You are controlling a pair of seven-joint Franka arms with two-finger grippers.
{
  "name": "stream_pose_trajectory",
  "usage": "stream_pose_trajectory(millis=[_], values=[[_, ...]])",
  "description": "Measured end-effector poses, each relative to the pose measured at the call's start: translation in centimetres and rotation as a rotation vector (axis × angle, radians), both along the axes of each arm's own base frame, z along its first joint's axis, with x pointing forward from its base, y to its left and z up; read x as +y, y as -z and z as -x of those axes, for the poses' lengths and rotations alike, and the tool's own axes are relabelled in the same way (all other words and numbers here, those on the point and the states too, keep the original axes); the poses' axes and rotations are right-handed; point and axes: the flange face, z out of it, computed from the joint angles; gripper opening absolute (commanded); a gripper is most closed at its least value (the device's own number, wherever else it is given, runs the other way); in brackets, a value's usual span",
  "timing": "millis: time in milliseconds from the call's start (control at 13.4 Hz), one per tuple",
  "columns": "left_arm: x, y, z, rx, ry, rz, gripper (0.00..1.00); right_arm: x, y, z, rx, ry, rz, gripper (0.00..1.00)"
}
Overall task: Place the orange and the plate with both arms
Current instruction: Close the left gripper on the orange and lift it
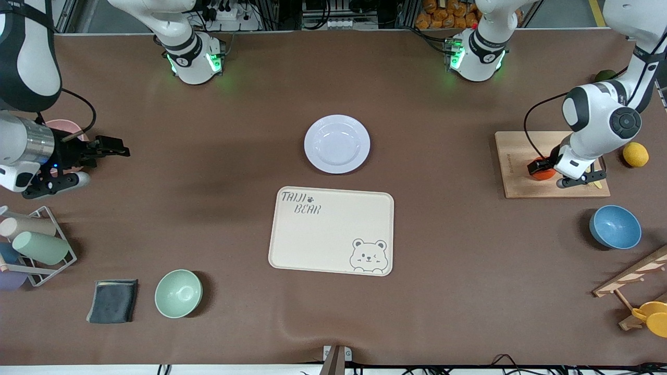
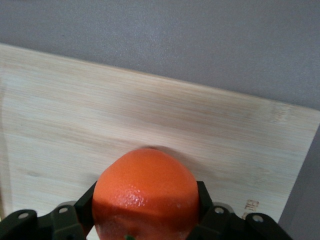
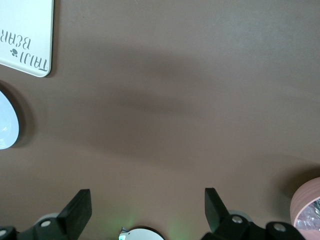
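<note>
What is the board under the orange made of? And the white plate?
The board looks like pale bamboo or wood, matte, with fine straight grain. The plate seems glossy ceramic or melamine; I can't tell which, only that its rim shines. The left claw grips the orange on the board.

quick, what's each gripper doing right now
Left gripper: shut on the orange, down at the wooden cutting board.
Right gripper: open, holding nothing, over bare table at the right arm's end.
</note>
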Motion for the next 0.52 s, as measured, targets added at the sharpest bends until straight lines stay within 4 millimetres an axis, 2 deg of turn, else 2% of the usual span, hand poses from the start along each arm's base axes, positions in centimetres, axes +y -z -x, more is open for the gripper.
stream_pose_trajectory(millis=[75, 299, 373, 522], values=[[0.0, 0.0, 0.0, 0.000, 0.000, 0.000, 0.00, 0.0, 0.0, 0.0, 0.000, 0.000, 0.000, 1.00], [0.1, -0.3, -0.4, -0.006, 0.000, -0.003, 0.00, 0.0, 0.0, 0.0, 0.001, 0.002, -0.003, 1.00], [0.2, -0.9, -1.0, -0.002, 0.001, -0.005, 0.00, 0.0, 0.1, 0.0, 0.002, 0.005, -0.013, 1.00], [-0.5, -3.5, -3.3, 0.033, 0.023, -0.009, 0.00, -0.1, 0.3, -0.1, 0.005, 0.013, -0.027, 1.00]])
